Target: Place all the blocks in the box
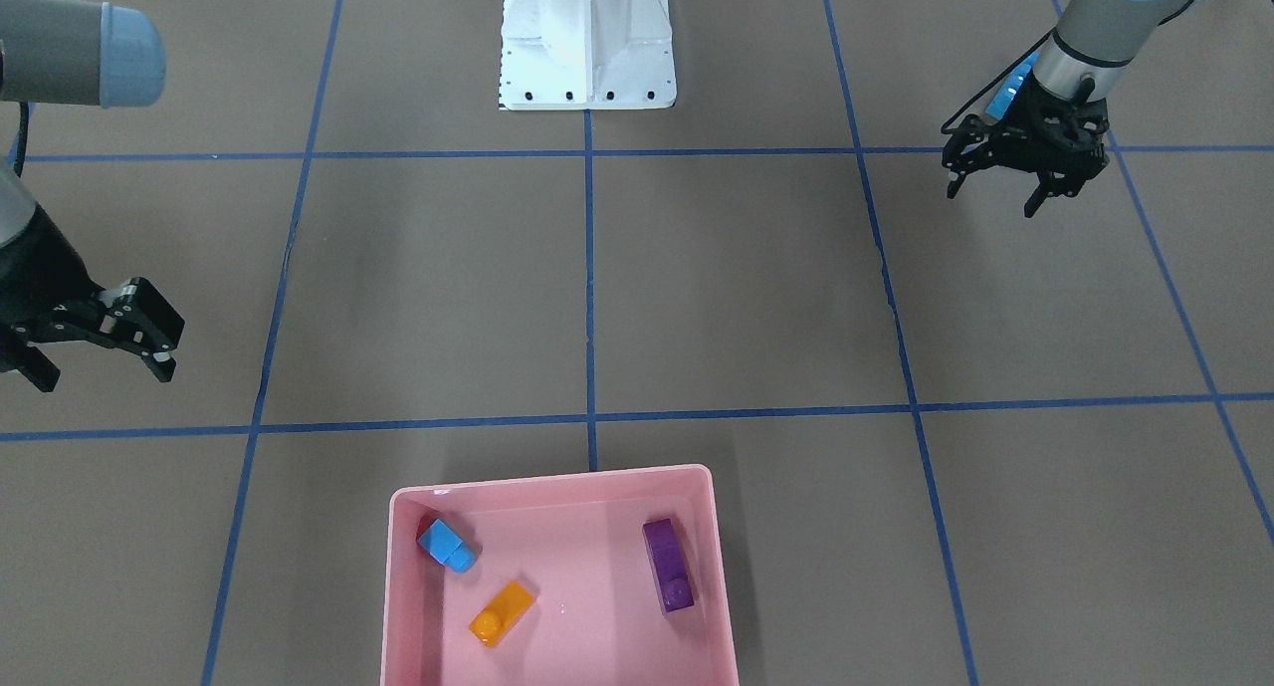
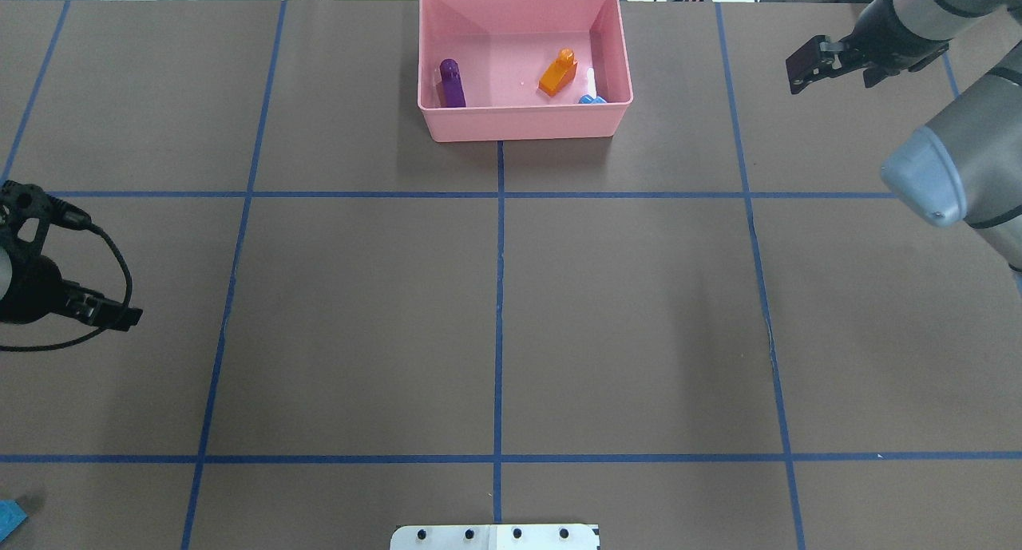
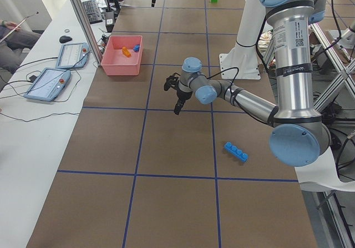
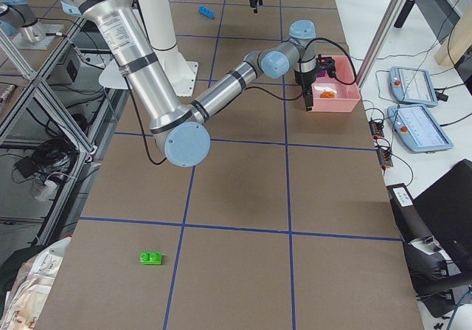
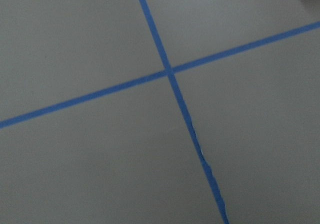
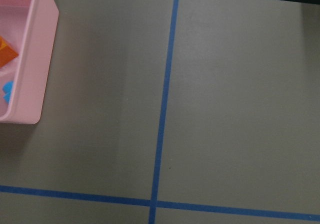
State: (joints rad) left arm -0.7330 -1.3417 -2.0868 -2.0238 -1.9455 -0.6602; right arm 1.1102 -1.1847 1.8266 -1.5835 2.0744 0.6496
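Note:
The pink box holds three blocks: a purple one, an orange one and a small light-blue one. The long light-blue block lies on the table near my left arm's base, also seen as the blue block behind that arm. Far off on my right side lies the green block. My left gripper hangs open and empty above the table. My right gripper is open and empty beside the box. The right wrist view catches the box's corner.
The white robot base stands at the table's middle edge. Blue tape lines divide the brown surface into squares. Two tablets and cables lie on the white bench beyond the box.

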